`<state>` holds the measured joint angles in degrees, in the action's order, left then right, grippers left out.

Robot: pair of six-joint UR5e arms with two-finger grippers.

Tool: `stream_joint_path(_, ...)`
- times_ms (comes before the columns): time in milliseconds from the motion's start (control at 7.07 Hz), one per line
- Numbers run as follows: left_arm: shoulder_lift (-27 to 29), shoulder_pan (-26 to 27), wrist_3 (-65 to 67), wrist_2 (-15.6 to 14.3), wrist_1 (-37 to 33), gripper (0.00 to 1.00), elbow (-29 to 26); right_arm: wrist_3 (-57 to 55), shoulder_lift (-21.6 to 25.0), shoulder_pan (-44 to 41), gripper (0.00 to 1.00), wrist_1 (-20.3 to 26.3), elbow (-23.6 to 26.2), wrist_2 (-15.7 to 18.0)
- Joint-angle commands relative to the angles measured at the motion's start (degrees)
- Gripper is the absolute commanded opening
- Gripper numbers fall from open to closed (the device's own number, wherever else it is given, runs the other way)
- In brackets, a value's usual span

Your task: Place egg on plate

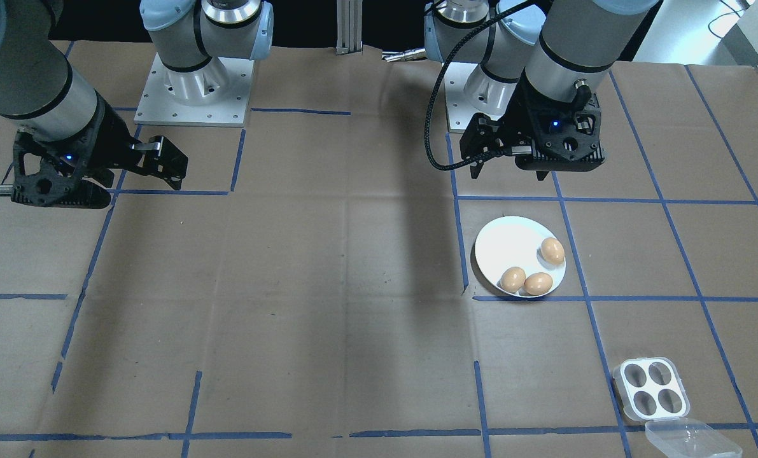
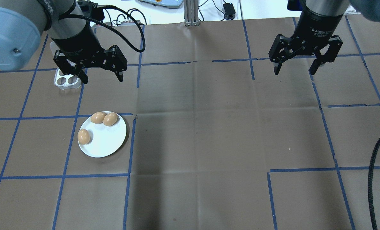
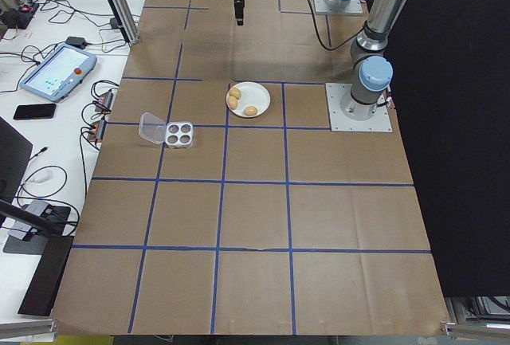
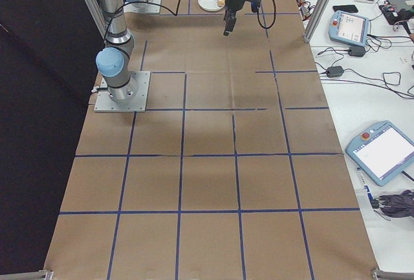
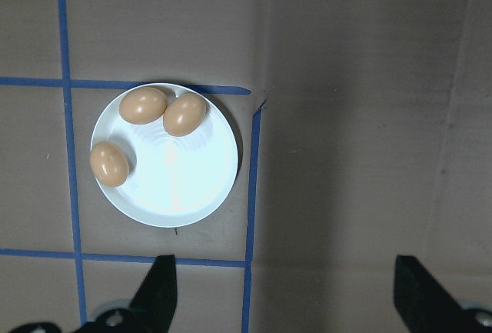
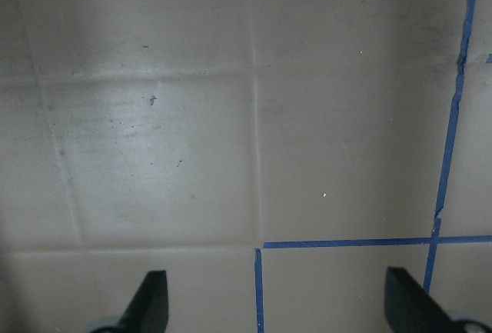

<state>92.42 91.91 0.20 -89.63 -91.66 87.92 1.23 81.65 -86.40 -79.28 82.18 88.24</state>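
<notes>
Three brown eggs (image 2: 97, 118) crowd the rim of the round white plate (image 2: 108, 143), its centre bare. Left gripper (image 2: 101, 77) and right gripper (image 2: 294, 71) hover above the table (image 2: 209, 127), jaws wide apart, empty.

The table (image 2: 209, 134) is brown paper crossed by a grid of blue tape lines (image 2: 130, 143); the plate (image 2: 108, 143) is plain white; three eggs (image 2: 84, 136) are tan-brown; the egg tray (image 1: 650, 389) is white with a clear lid (image 1: 694, 439); both grippers are black.

arms: silver tubes, pale-blue joints | end effectors: black, two-finger | cable: black braided
</notes>
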Motion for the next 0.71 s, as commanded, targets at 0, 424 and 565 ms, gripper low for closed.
stream_joint_path(0,-1.4,-0.8,-4.1,0.1,-0.1,1.0,0.9,0.0,0.0,0.0,1.0,0.0,0.0,0.0)
stream_joint_path(424,-1.3,-1.2,-4.2,0.0,0.0,1.0,0.7,0.0,-0.1,0.0,1.0,0.0,0.0,0.0)
stream_joint_path(565,-1.3,-1.2,-4.2,-0.2,-0.1,1.0,0.8,0.0,0.0,0.0,1.0,0.0,0.0,0.0)
